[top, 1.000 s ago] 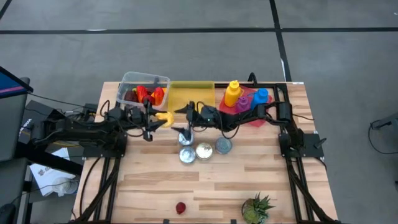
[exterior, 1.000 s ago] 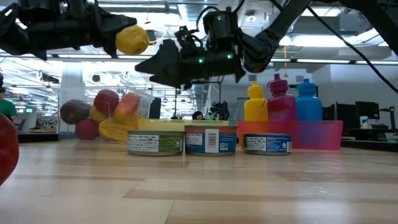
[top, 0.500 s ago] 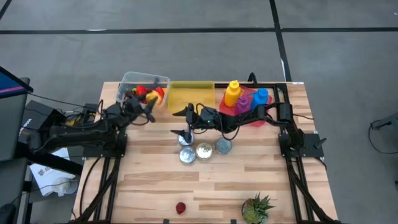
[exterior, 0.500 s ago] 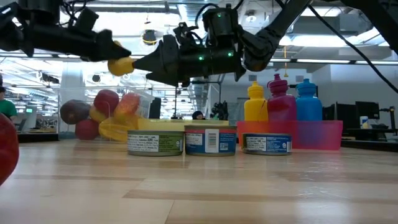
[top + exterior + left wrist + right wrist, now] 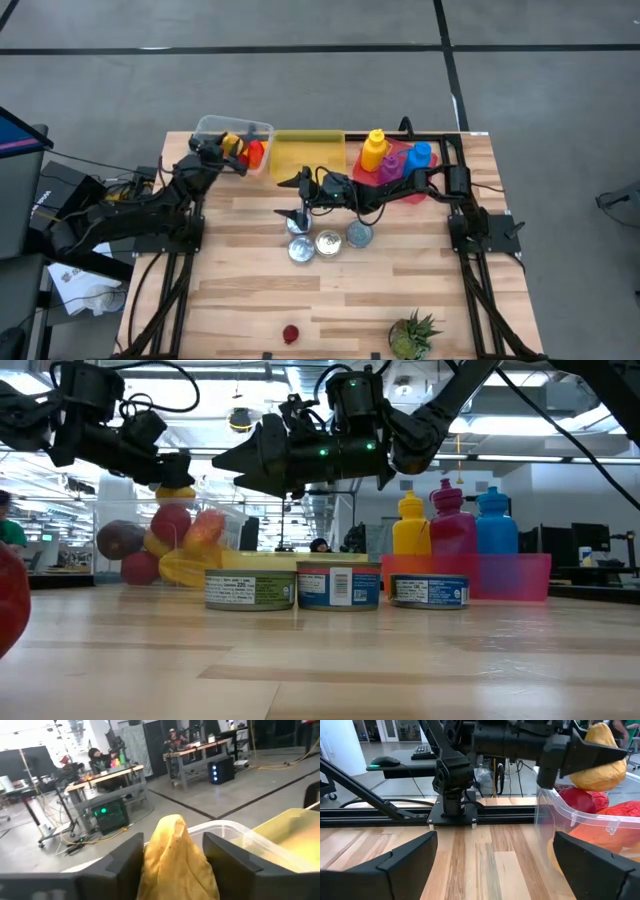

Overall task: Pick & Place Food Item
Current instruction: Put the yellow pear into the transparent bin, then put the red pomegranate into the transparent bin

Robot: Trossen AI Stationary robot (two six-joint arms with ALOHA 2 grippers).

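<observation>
Left gripper (image 5: 172, 865) pinches yellow fruit (image 5: 175, 857) above clear bin (image 5: 225, 130); right gripper (image 5: 495, 865) gapes wide, empty.

From overhead we look straight down on the whole table (image 5: 330, 280), the clear bin (image 5: 215, 132) toward eleven o'clock. At table height we look level across the boards at a row of cans (image 5: 338, 586) close in front, with the bin (image 5: 160, 550) at nine o'clock and a room behind. From the left wrist we sit very near a yellow fruit (image 5: 175, 860) over the bin's rim. From the right wrist we face across the table, sharing that fruit (image 5: 600, 765) and bin (image 5: 580, 825).
</observation>
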